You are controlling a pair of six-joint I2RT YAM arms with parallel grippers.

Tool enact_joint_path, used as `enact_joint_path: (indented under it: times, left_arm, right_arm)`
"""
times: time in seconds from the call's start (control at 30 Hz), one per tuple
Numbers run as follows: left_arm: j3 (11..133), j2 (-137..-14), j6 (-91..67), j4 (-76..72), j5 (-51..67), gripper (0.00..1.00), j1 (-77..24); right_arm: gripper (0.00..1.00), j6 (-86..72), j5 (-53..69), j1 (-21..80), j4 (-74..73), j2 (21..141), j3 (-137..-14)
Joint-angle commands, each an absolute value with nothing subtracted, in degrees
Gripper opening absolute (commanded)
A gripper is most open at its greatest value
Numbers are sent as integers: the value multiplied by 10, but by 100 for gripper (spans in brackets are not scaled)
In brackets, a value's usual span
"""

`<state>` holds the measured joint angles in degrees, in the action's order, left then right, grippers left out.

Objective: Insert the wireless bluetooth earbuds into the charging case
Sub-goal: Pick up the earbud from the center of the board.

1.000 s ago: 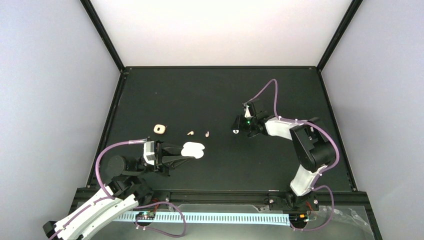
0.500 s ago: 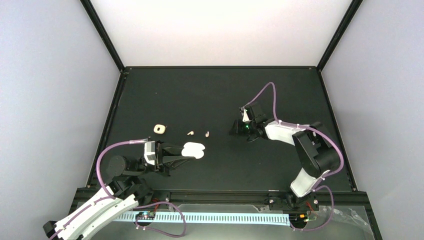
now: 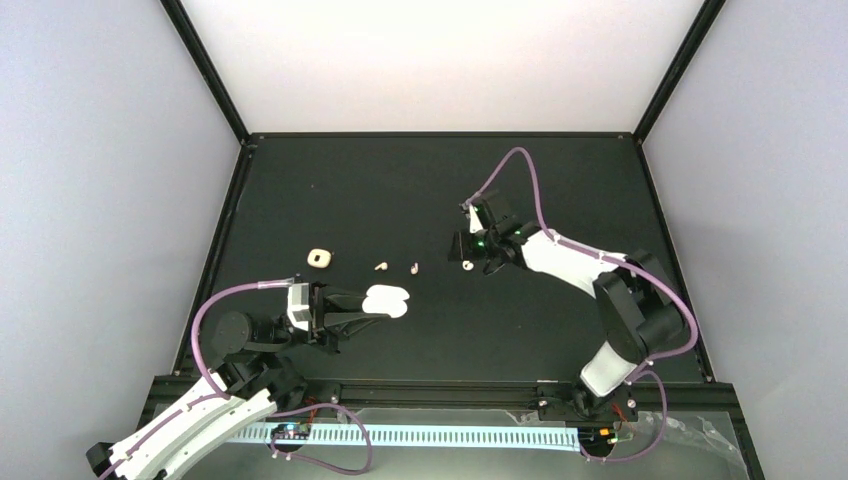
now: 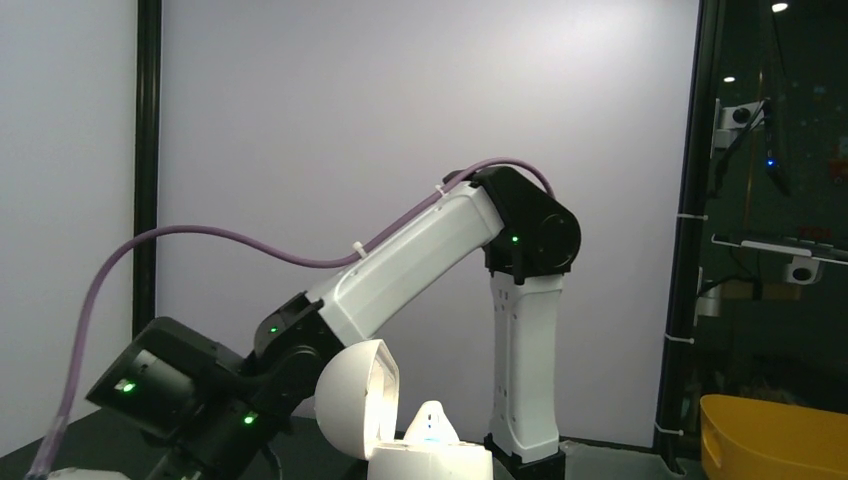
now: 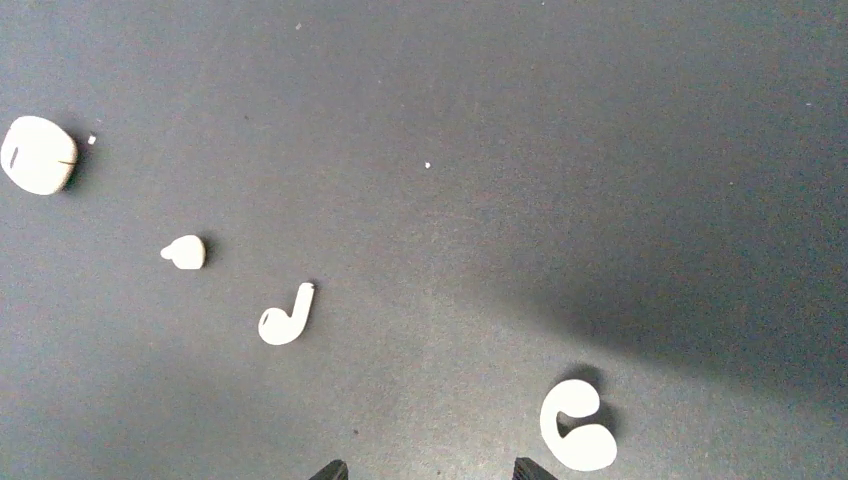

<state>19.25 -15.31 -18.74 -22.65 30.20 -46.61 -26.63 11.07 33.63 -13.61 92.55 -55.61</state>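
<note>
The left gripper point(image 3: 366, 303) is clamped on the charging case point(image 3: 390, 300) and holds it low over the near left part of the black table point(image 3: 600, 180). The case is white and its domed lid stands open. In the left wrist view the case point(image 4: 400, 440) fills the bottom centre, and a small white nub point(image 4: 431, 420) with a bluish glint rises from its base. Whether that nub is a seated bud cannot be told.

3 earbuds lie loose on the table. The stubby earbud point(image 5: 184, 252) and the stemmed earbud point(image 5: 287, 318) sit near each other, beyond the case and toward the table's middle. In the top view they are 2 pale specks, point(image 3: 380, 266) and point(image 3: 414, 267). The white earbud point(image 5: 575, 425) lies further right, curled on its side, just beside the right gripper's fingertip point(image 5: 527, 466) and outside the gap.

The right gripper point(image 5: 430, 468) hovers low over the table with its jaws parted, only bare table between them. From above, the right gripper point(image 3: 468, 252) points left toward the other 2 buds.

A beige rounded piece point(image 3: 319, 258) rests left of the buds, apart from them.
</note>
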Motion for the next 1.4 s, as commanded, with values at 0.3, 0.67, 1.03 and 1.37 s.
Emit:
enact_joint_path:
  times: [0.3, 0.67, 1.03, 1.37]
  left_arm:
    - [199, -132, -179, -209, 298, 2, -468]
    - [197, -130, -175, -207, 295, 2, -468]
    - [194, -128, -175, -205, 293, 2, -468]
    - [193, -128, -178, -206, 291, 2, -468]
  right_arm:
    - [42, -219, 77, 347, -189, 1012, -627]
    - [42, -216, 55, 346, -190, 1039, -633]
    - [38, -213, 27, 347, -194, 1043, -629]
    - [26, -210, -9, 346, -201, 1034, -625]
